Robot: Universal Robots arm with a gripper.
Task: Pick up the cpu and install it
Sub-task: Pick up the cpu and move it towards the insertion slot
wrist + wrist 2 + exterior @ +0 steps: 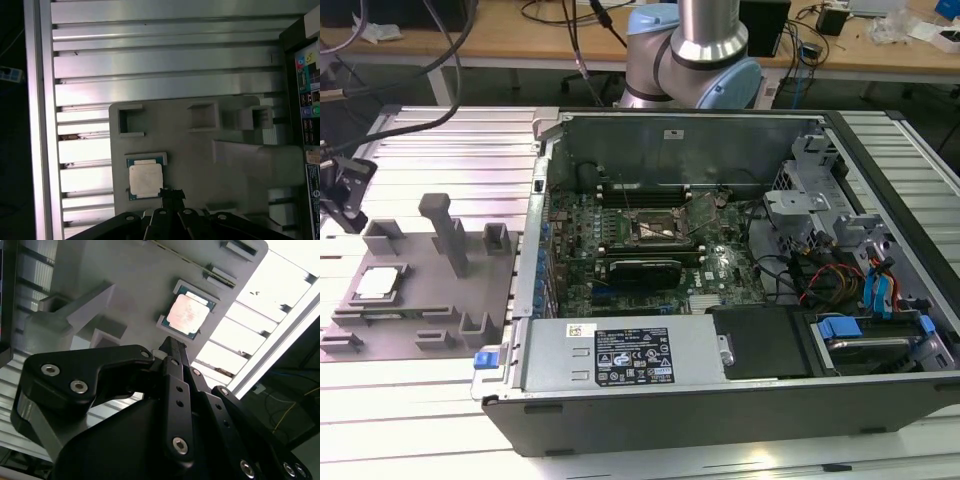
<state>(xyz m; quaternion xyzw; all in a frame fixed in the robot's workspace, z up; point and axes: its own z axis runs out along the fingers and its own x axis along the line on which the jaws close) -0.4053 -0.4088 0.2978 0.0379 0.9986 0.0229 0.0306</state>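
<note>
Silvery cpu (145, 180) lies ungrasped near the claw (171, 192).

Ribbed aluminium table (410, 410) brightly lit; behind it, a wooden desk (510, 45) strewn with cables (570, 35).

The cpu (377, 283) sits on the fixture plate (430, 300), exterior view's left of the case (720, 420).

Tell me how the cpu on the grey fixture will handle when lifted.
The cpu looks thin, flat and rigid: probably stiff and light. Its smooth metal top may be slippery. Lying flat between raised edges of the grey fixture, it likely won't roll or slide, but offers little edge to grip.
</note>
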